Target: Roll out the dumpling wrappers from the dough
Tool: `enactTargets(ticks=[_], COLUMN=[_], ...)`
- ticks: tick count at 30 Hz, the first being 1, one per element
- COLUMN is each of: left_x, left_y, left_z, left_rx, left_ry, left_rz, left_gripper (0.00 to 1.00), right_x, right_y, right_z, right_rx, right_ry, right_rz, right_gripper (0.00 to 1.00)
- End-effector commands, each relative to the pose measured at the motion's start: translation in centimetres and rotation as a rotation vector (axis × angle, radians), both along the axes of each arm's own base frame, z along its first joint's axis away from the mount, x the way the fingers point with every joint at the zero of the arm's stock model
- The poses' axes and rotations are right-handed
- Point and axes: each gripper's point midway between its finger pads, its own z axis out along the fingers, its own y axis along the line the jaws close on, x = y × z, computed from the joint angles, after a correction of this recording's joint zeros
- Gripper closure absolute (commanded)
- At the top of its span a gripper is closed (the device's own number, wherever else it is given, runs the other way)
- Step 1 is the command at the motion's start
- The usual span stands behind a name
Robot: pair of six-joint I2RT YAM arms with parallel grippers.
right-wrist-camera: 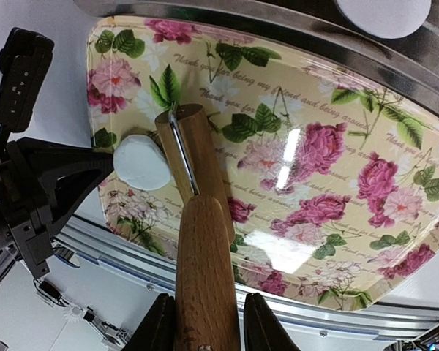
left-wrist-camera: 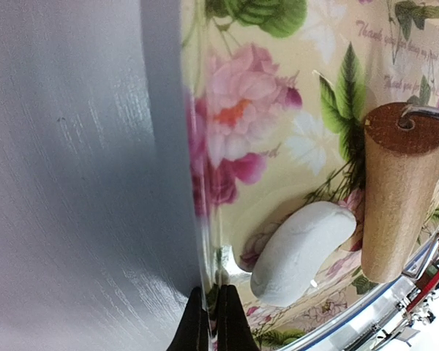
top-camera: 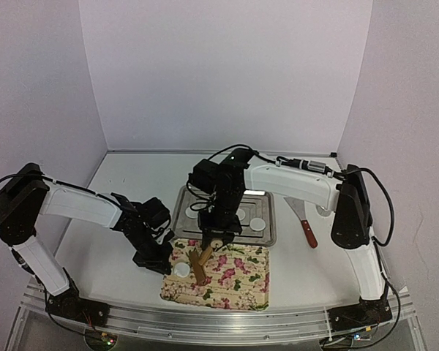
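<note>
- Right tool [right-wrist-camera: 205, 322]: closed around the handle of a small wooden roller [right-wrist-camera: 194, 168], a short drum on a wire yoke. The roller is angled down onto a cream plastic mat printed with pink flowers and green leaves [right-wrist-camera: 314, 190].
- Left tool [left-wrist-camera: 214, 329]: fingertips pressed together at the floral mat's left edge, apparently pinching it to hold it flat on the pale counter [top-camera: 110, 256].
- Dough: a thick white round lump [right-wrist-camera: 140, 162] lies on the floral mat near its left corner. It sits against the side of the roller's drum, not under it, and has not been flattened.
- Finished dumpling wrappers, thin white discs [top-camera: 258, 224], lie in a shallow rectangular metal tray [top-camera: 179, 219] just behind the mat.
- Risk: because the drum meets the lump from the side, a push would likely shove it along the mat towards the left tool rather than spread it.
- Risk: soft dough may cling to the wood and lift off with the drum.
- Risk: if the pinch slips, the mat could slide under the rolling pressure.
- In the way: the left tool sits near the lump, leaving little room for strokes on that side.
- Elsewhere: a metal scraper with a red handle [top-camera: 309, 235] lies right of the tray, well apart from the work.
</note>
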Motion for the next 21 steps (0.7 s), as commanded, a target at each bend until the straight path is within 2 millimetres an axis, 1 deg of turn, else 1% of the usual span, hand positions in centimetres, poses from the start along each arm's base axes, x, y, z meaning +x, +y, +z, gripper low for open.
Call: enactTargets(ticks=[1,4,7,10,12,13,17,19,21], left_x=[3.0,4.0,4.7,5.5,5.9,6.1,6.5,6.6,6.8], left_y=[-0.3,-0.7,-0.5,-0.8,-0.9,-1.0,-1.9,-2.2,-2.5], left_z=[1.0,1.6,1.4,1.6,1.7,1.8,2.1,2.0,1.7], left_rx=[0.020,0.002,0.024,0.038,0.057,0.066,0.048,0.047,0.054], left_ry=[-0.169,-0.257,-0.330,-0.349,-0.335,-0.327,-0.296,-0.280,-0.270], left_rz=[-0.072,-0.170,-0.276,-0.300,-0.276,-0.255,-0.181,-0.157,-0.149], left_gripper=[1.00,1.00,1.00,1.00,0.99,0.96,0.76,0.71,0.69], right_x=[0.9,0.7,0.4,0.2,0.2,0.2,0.2,0.3,0.4], right_y=[-7.0,-8.1,-9.1,-9.8,-10.0,-10.0,-9.7,-9.4,-9.2], right_z=[-1.9,0.0,2.0,3.7,4.8,5.1,6.2,6.4,6.5], right_rx=[-0.322,-0.299,-0.272,-0.237,-0.217,-0.210,-0.159,-0.139,-0.129], right_ry=[-0.096,-0.129,-0.152,-0.178,-0.195,-0.199,-0.218,-0.224,-0.227], right_rz=[0.030,0.040,0.034,0.030,0.016,0.007,-0.043,-0.061,-0.067], right_gripper=[1.00,1.00,1.00,1.00,1.00,1.00,1.00,1.00,1.00])
